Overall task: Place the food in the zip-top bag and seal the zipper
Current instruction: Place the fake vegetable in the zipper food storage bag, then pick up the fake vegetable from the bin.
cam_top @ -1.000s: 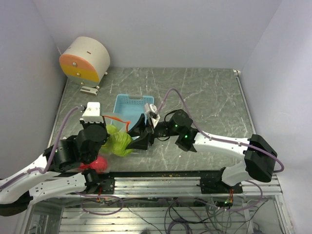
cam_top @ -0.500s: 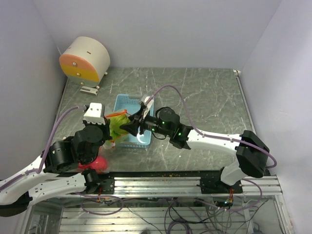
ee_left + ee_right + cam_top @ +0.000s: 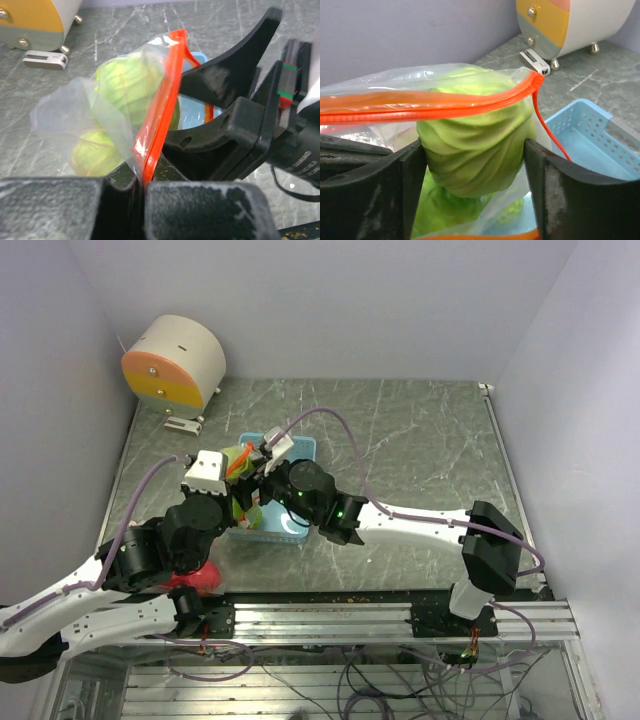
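My left gripper [image 3: 142,183] is shut on the orange zipper edge of the clear zip-top bag [image 3: 75,107] and holds it up. The bag holds green cabbage-like heads [image 3: 125,85]. My right gripper [image 3: 476,165] is opening around another ribbed green cabbage head [image 3: 470,135], at the bag's mouth just under the orange zipper [image 3: 445,102]. In the top view the two grippers meet at the light blue tray's left edge, left gripper [image 3: 228,502], right gripper [image 3: 255,483], with the bag [image 3: 240,462] between them. A red apple-like ball [image 3: 203,578] lies beside the left arm.
The light blue tray [image 3: 295,447] sits mid-table, partly under the right arm, and also shows in the right wrist view [image 3: 590,145]. A white and orange drum-shaped device [image 3: 175,362] stands at the back left corner. Walls close off the left, back and right.
My right gripper has moved away and opened wider at the bag's mouth. My left gripper has moved the bag slightly toward the tray.
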### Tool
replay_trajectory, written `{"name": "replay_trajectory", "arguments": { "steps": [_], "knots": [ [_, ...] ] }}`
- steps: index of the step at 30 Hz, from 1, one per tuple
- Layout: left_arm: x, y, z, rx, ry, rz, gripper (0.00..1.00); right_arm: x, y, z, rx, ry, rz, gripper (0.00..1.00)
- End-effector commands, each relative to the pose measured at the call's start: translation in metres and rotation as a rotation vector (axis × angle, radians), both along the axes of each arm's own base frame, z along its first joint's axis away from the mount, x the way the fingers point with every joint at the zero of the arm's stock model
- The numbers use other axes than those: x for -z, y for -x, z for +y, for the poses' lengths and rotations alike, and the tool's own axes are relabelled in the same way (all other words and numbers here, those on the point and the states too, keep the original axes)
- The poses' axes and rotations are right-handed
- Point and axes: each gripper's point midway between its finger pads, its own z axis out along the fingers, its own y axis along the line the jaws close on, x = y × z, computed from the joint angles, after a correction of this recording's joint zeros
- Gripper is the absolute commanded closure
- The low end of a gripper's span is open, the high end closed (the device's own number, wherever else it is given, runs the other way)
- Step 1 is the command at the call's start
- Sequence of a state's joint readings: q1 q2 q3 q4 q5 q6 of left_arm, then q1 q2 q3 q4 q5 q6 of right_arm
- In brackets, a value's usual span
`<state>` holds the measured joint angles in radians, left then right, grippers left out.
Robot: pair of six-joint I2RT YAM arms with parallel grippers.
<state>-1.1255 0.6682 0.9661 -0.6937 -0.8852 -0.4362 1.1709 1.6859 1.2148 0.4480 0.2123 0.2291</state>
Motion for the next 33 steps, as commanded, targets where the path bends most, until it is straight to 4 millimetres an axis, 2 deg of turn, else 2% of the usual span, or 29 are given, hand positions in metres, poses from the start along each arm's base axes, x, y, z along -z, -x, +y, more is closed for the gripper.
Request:
{"name": "replay_trajectory", "arguments": {
  "steps": [1, 2, 3, 6, 10, 14, 16, 20, 23, 28, 31, 33],
  "knots": [
    [-0.015, -0.001, -0.021, 0.053, 0.091, -0.024, 0.93, -0.003, 0.015, 0.004, -0.041, 0.003, -0.029, 0.1],
    [-0.015, -0.001, -0.018, 0.042, 0.086, -0.025, 0.93, -0.006, 0.018, 0.0, -0.051, -0.003, -0.038, 0.02],
    [-0.015, -0.002, -0.015, 0.03, 0.082, -0.025, 0.93, -0.008, 0.021, -0.004, -0.06, -0.006, -0.048, 0.0],
    [-0.014, -0.002, -0.001, -0.018, 0.066, -0.031, 0.93, -0.02, 0.033, -0.018, -0.095, -0.022, -0.081, 0.0],
    [-0.015, -0.001, 0.018, -0.086, 0.054, -0.039, 0.93, -0.047, 0.054, -0.034, -0.179, -0.06, -0.131, 0.0],
    [-0.017, 0.0, 0.028, -0.118, 0.049, -0.048, 0.93, -0.074, 0.068, -0.054, -0.211, -0.113, -0.183, 0.0],
    [-0.017, 0.0, 0.032, -0.129, 0.045, -0.048, 0.93, -0.073, 0.067, -0.068, -0.177, -0.117, -0.178, 0.0],
    [-0.024, 0.002, 0.04, -0.149, 0.046, -0.052, 0.93, -0.078, 0.046, -0.107, 0.009, -0.132, -0.141, 0.0],
    [-0.037, 0.004, 0.051, -0.174, 0.053, -0.07, 0.93, -0.064, 0.029, -0.129, 0.126, -0.097, -0.092, 0.0],
    [-0.067, 0.007, 0.079, -0.24, 0.064, -0.135, 0.93, -0.04, 0.011, -0.146, 0.236, -0.06, 0.0, 0.0],
    [-0.08, 0.011, 0.095, -0.273, 0.069, -0.161, 0.93, -0.021, -0.005, -0.141, 0.242, -0.014, 0.071, 0.0],
    [-0.085, 0.013, 0.103, -0.291, 0.073, -0.172, 0.93, -0.003, -0.013, -0.129, 0.208, 0.031, 0.113, 0.0]
  ]
}}
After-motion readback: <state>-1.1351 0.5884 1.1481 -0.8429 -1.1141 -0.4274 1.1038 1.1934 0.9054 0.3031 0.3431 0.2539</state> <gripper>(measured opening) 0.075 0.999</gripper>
